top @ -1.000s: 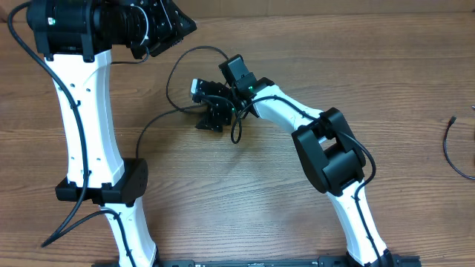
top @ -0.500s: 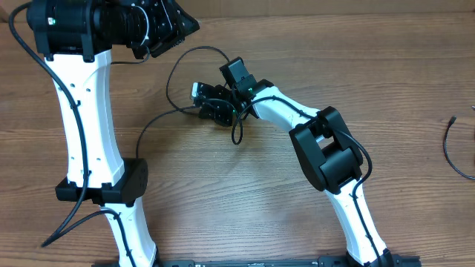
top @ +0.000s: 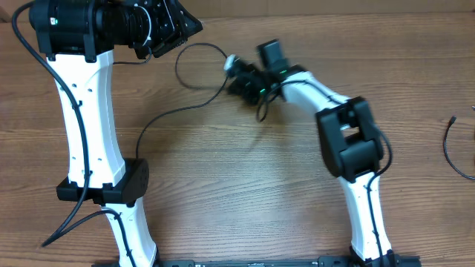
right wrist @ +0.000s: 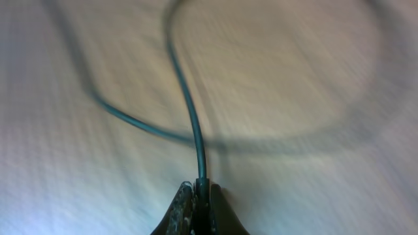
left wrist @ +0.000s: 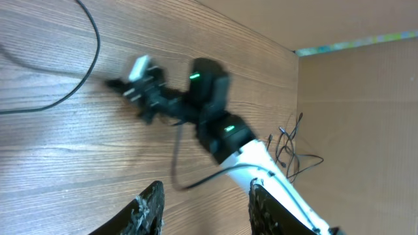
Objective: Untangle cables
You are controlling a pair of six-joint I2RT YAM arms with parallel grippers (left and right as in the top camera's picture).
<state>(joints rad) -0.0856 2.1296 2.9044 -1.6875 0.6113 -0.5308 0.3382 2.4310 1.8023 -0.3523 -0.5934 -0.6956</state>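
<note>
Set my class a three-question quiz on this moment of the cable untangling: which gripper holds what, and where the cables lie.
1. True or false: the left gripper is shut on a cable.
2. What does the right gripper pinch between its fingers? A) a thin black cable B) a wooden block C) nothing
3. Fill in: in the overhead view, a second cable lies apart from both arms, near the table's ____ edge.
Key: 1 false, its jaws stand open with nothing between them. 2 A. 3 right.
</note>
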